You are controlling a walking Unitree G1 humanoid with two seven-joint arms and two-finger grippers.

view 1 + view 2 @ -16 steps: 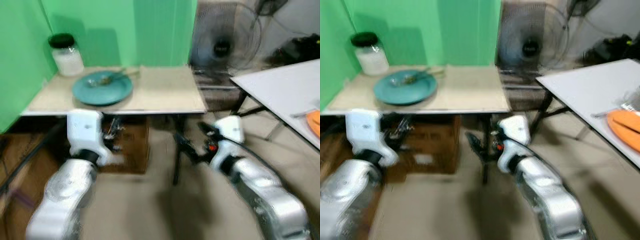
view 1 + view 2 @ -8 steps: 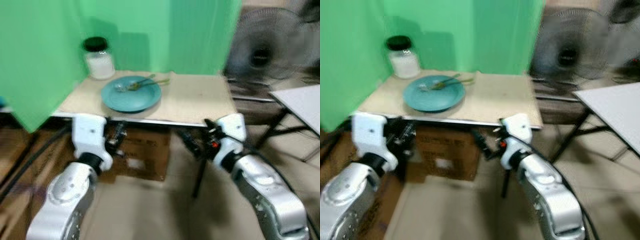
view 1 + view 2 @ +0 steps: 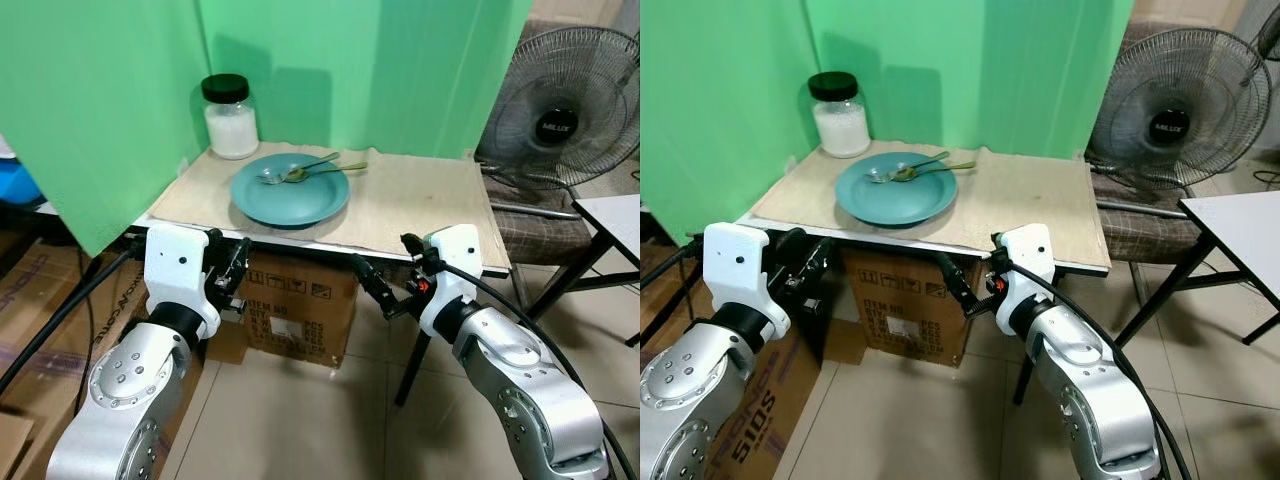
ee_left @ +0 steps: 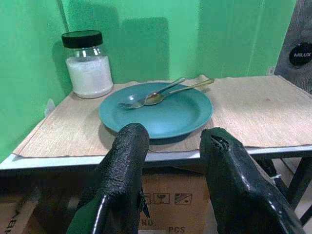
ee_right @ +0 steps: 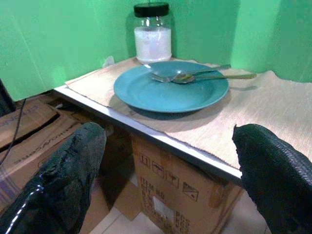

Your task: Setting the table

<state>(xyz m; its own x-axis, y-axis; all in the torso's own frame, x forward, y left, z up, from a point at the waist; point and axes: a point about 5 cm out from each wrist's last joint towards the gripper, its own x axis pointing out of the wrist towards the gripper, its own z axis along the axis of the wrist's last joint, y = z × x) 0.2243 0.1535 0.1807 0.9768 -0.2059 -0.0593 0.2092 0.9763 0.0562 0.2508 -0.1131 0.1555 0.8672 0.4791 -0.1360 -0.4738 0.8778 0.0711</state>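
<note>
- Change: across the last second the head camera has swung left and steadied. An orange item on the white table at the right has gone from view, and the small table (image 3: 420,205) against the green backdrop now sits centred and sharp. This is camera motion; the things on the table have not shifted.
- Meaning for the task: in all likelihood the robot has finished its approach and now faces the table squarely, ready to reach. No item has been picked up yet.
- Teal plate (image 3: 290,188): lies on the beige mat (image 3: 420,195), toward the table's left half, between the back and front edges.
- Fork (image 4: 146,97) and spoon (image 4: 178,91): lie together on the plate, handles pointing toward the table's right side and passing over the plate's rim.
- Jar (image 3: 230,118): stands upright at the back-left corner, black lid on, white contents.
- Left gripper (image 4: 170,146): held short of the front edge, fingers spread, empty.
- Right gripper (image 5: 165,146): also short of the front edge, fingers wide apart, empty.
- Cardboard box (image 3: 295,300): sits under the table.
- Fan (image 3: 560,95): stands beyond the table's right edge.
</note>
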